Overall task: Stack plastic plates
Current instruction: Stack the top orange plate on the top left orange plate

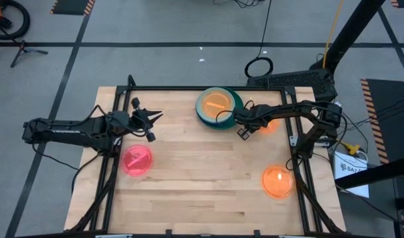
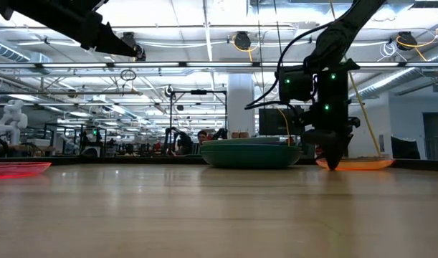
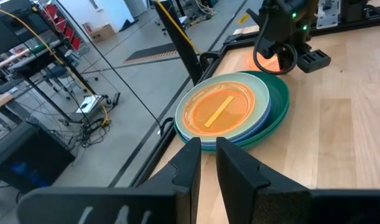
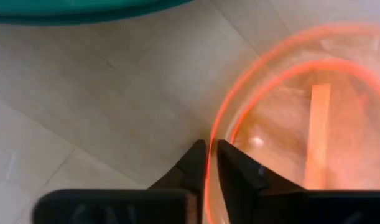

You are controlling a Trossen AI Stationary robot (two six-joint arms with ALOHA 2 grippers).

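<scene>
A stack of plates [image 1: 218, 106] sits near the table's far edge: dark green at the bottom, paler plates above, a translucent orange one on top [image 3: 221, 109]. Just right of it lies another translucent orange plate [image 1: 270, 125], with my right gripper [image 1: 256, 126] pointing down at its left rim, shut on it. A pink plate [image 1: 137, 160] lies flat at the left. A third orange plate [image 1: 278, 182] lies near the right front. My left gripper [image 3: 205, 163] hovers slightly open above the table's left part, holding nothing. My right gripper pinches the left rim [image 4: 209, 140] of the translucent orange plate, one finger [image 4: 193, 163] outside the rim and the other inside the dish. The fingers come from above, pointing down. In the low view the plate [image 2: 356, 164] still lies flat on the table.
Black frame rails run along the table's left, right and far edges [image 1: 188, 88]. Bare wood lies across the middle and near part of the table [image 1: 202, 192]. The room beyond holds racks, cables and people far off.
</scene>
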